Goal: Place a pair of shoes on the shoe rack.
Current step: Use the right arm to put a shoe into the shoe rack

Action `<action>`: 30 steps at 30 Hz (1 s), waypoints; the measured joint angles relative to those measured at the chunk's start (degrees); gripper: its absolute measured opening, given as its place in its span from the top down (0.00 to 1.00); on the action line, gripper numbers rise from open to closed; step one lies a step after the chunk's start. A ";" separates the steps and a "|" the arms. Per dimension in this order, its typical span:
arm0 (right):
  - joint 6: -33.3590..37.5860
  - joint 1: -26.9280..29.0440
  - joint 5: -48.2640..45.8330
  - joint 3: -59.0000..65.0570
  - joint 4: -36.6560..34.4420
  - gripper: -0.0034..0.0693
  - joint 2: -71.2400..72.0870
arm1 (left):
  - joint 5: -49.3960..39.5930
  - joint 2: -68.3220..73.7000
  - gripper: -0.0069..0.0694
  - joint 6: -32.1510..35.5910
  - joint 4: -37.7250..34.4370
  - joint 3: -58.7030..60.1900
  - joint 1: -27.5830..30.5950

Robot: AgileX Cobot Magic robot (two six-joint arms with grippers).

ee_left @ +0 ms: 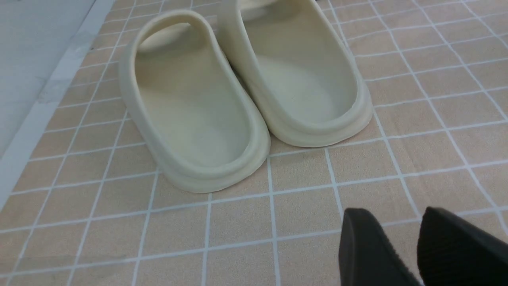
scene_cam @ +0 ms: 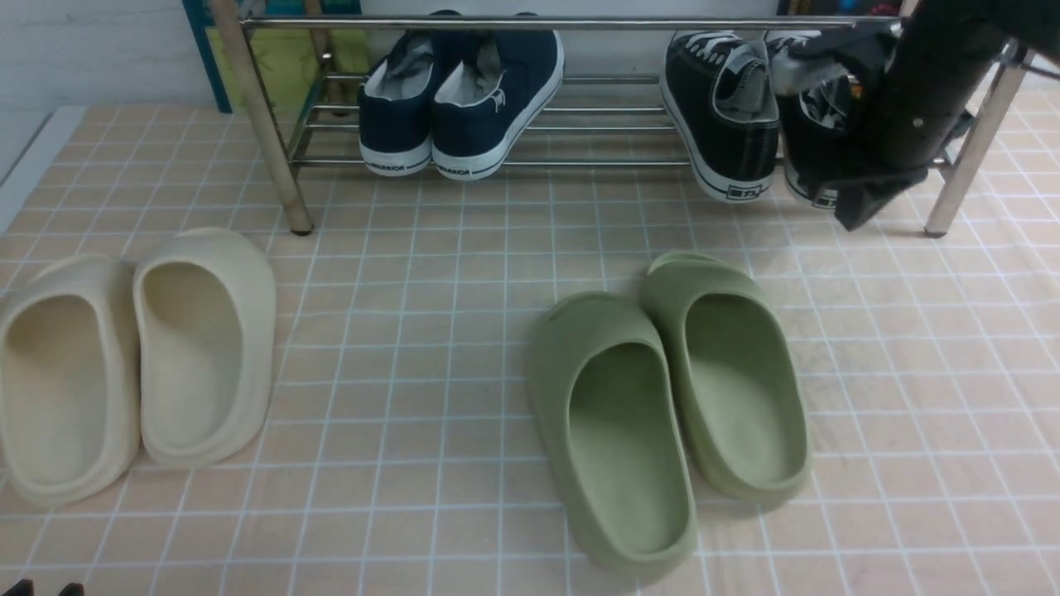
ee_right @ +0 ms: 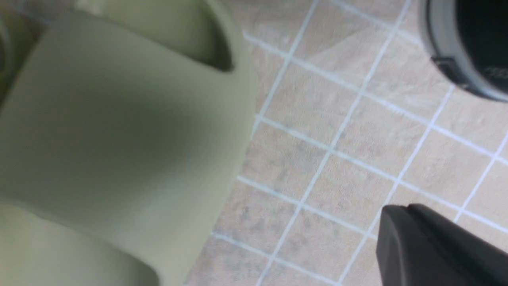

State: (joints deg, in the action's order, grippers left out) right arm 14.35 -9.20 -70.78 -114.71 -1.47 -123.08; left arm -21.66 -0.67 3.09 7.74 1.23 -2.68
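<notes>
The two black canvas sneakers rest on the silver shoe rack (scene_cam: pixel 538 23) at its right end, toes in and heels tipped toward me. The left sneaker (scene_cam: pixel 729 116) shows in full; my right arm covers much of the right sneaker (scene_cam: pixel 807 108). My right gripper (scene_cam: pixel 857 217) hangs just in front of that sneaker's heel, pointing down at the floor. In the right wrist view the right gripper (ee_right: pixel 397 212) is shut with nothing in it, and a sneaker heel (ee_right: pixel 468 47) sits apart from it. My left gripper (ee_left: pixel 393 212) is open and empty, low over the tiles.
Navy blue sneakers (scene_cam: pixel 464 99) stand on the rack's left half. Olive-green slides (scene_cam: pixel 662 397) lie on the tiled floor in front of the rack, close to the right gripper. Cream slides (scene_cam: pixel 132 356) lie at the left, just ahead of the left gripper. Rack legs (scene_cam: pixel 969 157) stand at each end.
</notes>
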 joint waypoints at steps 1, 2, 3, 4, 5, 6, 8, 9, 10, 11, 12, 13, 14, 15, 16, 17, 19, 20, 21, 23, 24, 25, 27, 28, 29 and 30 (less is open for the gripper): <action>0.00 0.00 1.11 0.14 1.06 0.98 -0.57 | 0.00 0.00 0.60 0.00 0.05 0.00 0.00; -0.41 0.00 3.01 0.26 2.26 0.98 -1.13 | 0.00 0.00 0.60 0.00 0.07 0.00 0.00; -0.96 0.00 4.30 0.32 3.19 0.98 -1.40 | 0.00 0.00 0.60 0.00 0.07 0.00 0.00; -2.12 0.00 6.59 0.44 4.12 0.98 -1.65 | -0.06 0.00 0.60 0.00 0.12 0.00 0.00; -3.43 0.00 8.83 0.50 4.77 0.98 -1.93 | -0.06 0.00 0.60 0.00 0.12 0.00 0.00; -4.75 0.00 11.09 0.50 5.14 0.98 -2.12 | -0.06 0.00 0.60 0.00 0.12 0.00 0.00; -6.46 0.00 11.80 0.67 5.20 0.98 -2.12 | -0.06 0.00 0.60 0.00 0.18 0.00 0.00; -6.74 0.00 11.92 0.67 5.20 0.98 -2.12 | -0.06 0.00 0.60 0.00 0.18 0.00 0.00; -7.27 0.00 12.14 0.72 5.14 0.98 -2.12 | -0.06 0.00 0.60 0.00 0.18 0.00 0.00; -7.39 0.00 12.22 0.72 5.14 0.98 -2.12 | -0.06 0.00 0.60 0.00 0.18 0.00 0.00; -7.61 0.00 12.25 0.74 5.07 0.98 -2.12 | -0.06 0.00 0.60 0.00 0.18 0.00 0.00; -7.65 0.00 12.25 0.74 5.07 0.98 -2.12 | -0.06 0.00 0.60 0.00 0.18 0.00 0.00; -7.67 0.00 12.25 0.74 5.07 0.98 -2.12 | -0.06 0.00 0.60 0.00 0.18 0.00 0.00; -7.67 0.00 12.17 0.74 5.07 0.98 -2.12 | -0.06 0.00 0.60 0.00 0.18 0.00 0.00; -7.74 0.00 11.92 0.74 5.07 0.98 -2.12 | -0.06 0.00 0.60 0.00 0.18 0.00 0.00; -7.74 0.00 11.61 0.59 5.07 0.98 -2.12 | -0.06 0.00 0.60 0.00 0.18 0.00 0.00; -7.74 0.00 9.39 -0.35 4.87 0.97 -1.89 | -0.06 0.00 0.60 0.00 0.18 0.00 0.00; -7.74 0.00 7.46 -0.68 4.71 0.97 -1.51 | -0.06 0.00 0.60 0.00 0.18 0.00 0.00; -7.74 0.00 7.46 -0.74 4.70 0.97 -1.41 | -0.06 0.00 0.60 0.00 0.18 0.00 0.00; -7.49 0.00 2.98 -0.98 3.70 0.97 1.24 | -0.06 0.00 0.60 0.00 0.18 0.00 0.00; -7.20 0.00 2.14 -1.00 3.00 0.97 2.74 | -0.06 0.00 0.60 0.00 0.18 0.00 0.00; -6.74 0.00 1.30 -1.07 2.00 0.97 4.53 | -0.06 0.00 0.60 0.00 0.18 0.00 0.00; -5.44 -0.09 0.45 -1.24 -1.13 0.97 8.57 | -0.06 0.00 0.60 0.00 0.18 0.00 0.00; -4.54 -0.12 0.22 -1.24 -2.57 0.97 10.37 | -0.06 0.00 0.60 0.00 0.18 0.00 0.00; -4.33 -0.17 0.15 -1.24 -2.96 0.97 10.81 | -0.06 0.00 0.60 0.00 0.18 0.00 0.00; -3.03 -0.50 -0.16 -1.24 -5.66 0.97 13.96 | -0.06 0.00 0.60 0.00 0.18 0.00 0.00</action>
State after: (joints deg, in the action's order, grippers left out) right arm 11.32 -9.70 -70.94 -115.95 -7.13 -109.11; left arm -21.72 -0.67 3.09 7.92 1.23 -2.68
